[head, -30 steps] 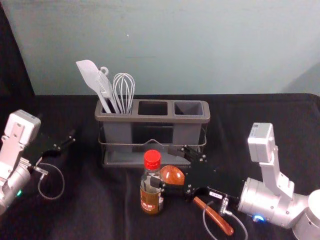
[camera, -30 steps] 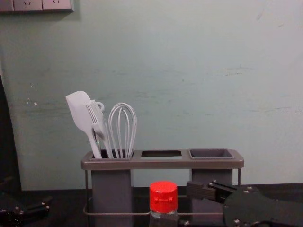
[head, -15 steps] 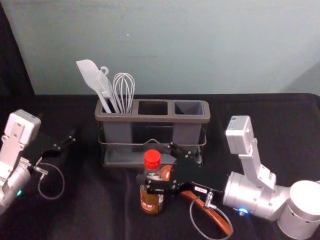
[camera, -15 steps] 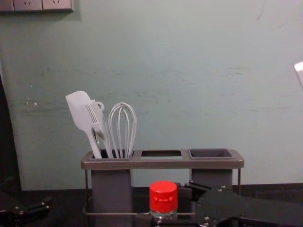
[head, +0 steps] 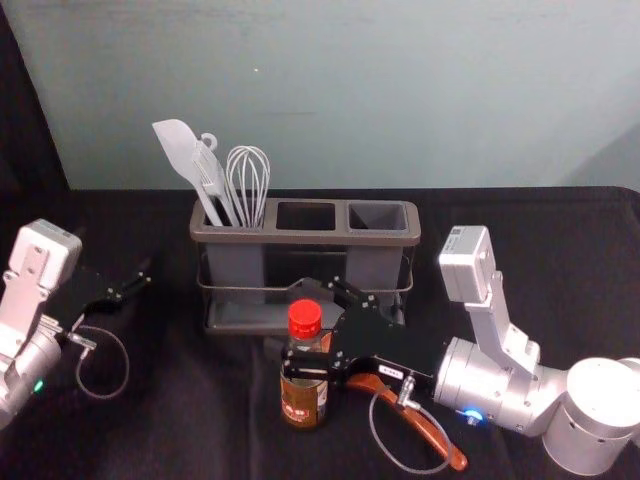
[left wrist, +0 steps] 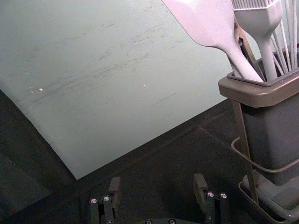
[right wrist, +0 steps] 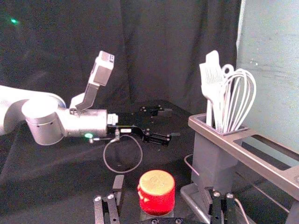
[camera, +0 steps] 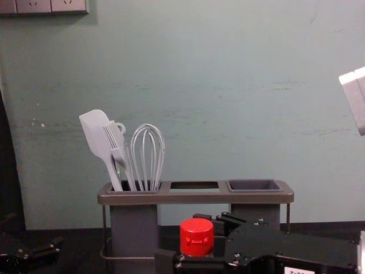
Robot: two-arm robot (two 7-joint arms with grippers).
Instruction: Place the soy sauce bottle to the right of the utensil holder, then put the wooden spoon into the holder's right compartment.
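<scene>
Leftward and inward since the earlier frame went the right gripper point(right wrist: 163, 186), its jaws wide around the soy sauce bottle point(head: 300, 402), apparently not yet closed; the bottle stood upright on the bench before the utensil holder point(head: 340, 237). Likely glass and part-heavy with liquid, it looked stiff, smooth and breakable, best taken around the body below the shoulder, not by the red cap; the wooden spoon point(head: 435, 437), light and rigid, lay beneath the right arm, its handle the likely hold; the left gripper point(left wrist: 158, 183) was parked at left, jaws wide.
</scene>
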